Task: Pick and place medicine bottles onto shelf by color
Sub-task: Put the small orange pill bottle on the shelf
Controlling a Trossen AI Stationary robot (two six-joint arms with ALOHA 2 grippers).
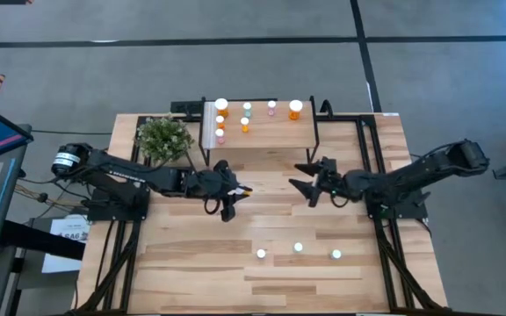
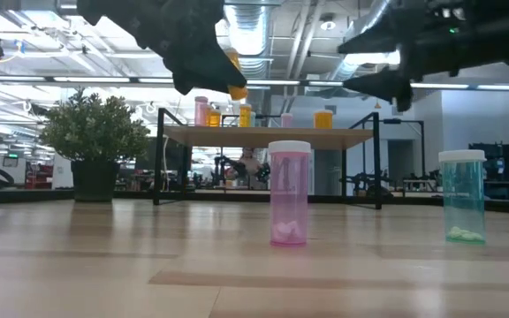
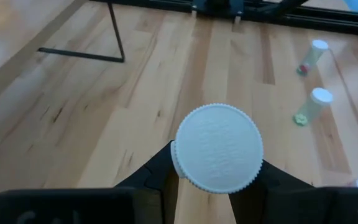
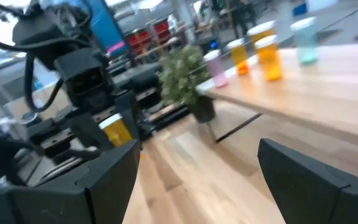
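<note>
Left gripper [image 1: 227,200] clamped on an orange bottle [image 2: 235,81], held in the air above mid-table, in front of the shelf [image 1: 271,133]. Right gripper [image 1: 307,180] fingers apart, empty, hanging just off the shelf's front edge. Three bottles [image 1: 298,248] stand near the table's front.

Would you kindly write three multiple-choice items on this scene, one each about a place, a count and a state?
1. Where is the potted plant?
A. at the shelf's white-strip end
B. among the loose bottles
C. under the right arm

2. How many bottles stand loose on the tabletop?
A. one
B. three
C. six

3. What is the left gripper doing?
A. hanging open
B. holding an orange bottle
C. resting on the shelf

Answers: 1 A, the high view shows it beside that end; 2 B, three white caps sit in a row; 3 B, the fingers clamp a capped bottle above the table.
</note>
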